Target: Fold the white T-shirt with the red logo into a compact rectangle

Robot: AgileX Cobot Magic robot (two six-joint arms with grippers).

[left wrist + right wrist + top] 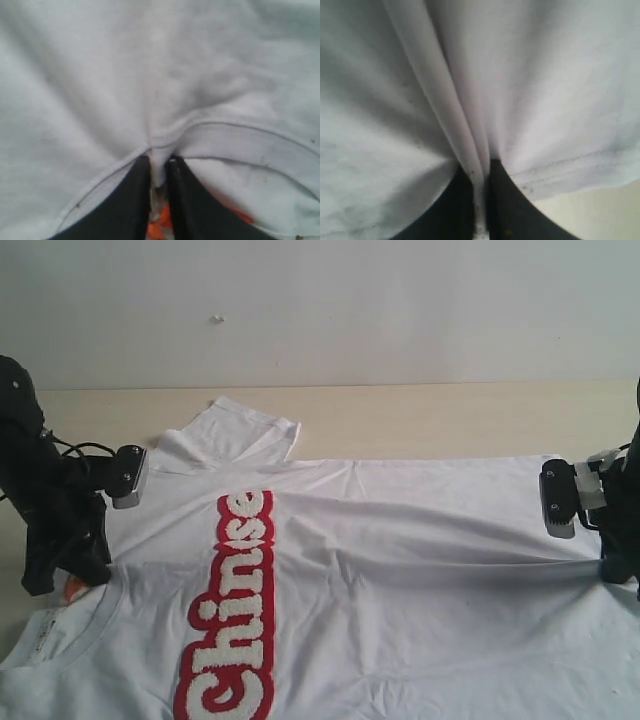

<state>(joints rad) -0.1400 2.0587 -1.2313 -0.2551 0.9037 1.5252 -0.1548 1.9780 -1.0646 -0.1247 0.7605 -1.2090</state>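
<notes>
Left claw [159, 166]: narrowed to a slit, it is pinching a small pleat of the white T-shirt [400, 570] just at the ribbed collar [240, 142]; the orange neck tag [159, 227] is showing behind the fingers. Right claw [481, 174]: likewise closed down on a raised ridge of cloth, it is gripping the garment beside its stitched hem [570, 167], with bare worktop [450, 420] showing past that edge.

In the exterior view, a taut crease is running across the shirt from one grip to the other, so both claws are apparently holding the same lengthwise line, neck end on the left and hem end on the right. The garment is lying front-up on the worktop, and the red logo [235, 610] is facing upward, crossing the chest between the far edge and the near edge of the view. The far sleeve [240, 430] is lying flat beyond the body, not tucked in.

Progress, as a judgement: the task is standing at its opening step. No finished fold is visible; the body is spread out and the far sleeve is sticking out. The lengthwise folds, the tucking of the sleeves and the crosswise fold into a compact rectangle are all remaining. The near side of the shirt is lying out of view, so its condition cannot be told.
</notes>
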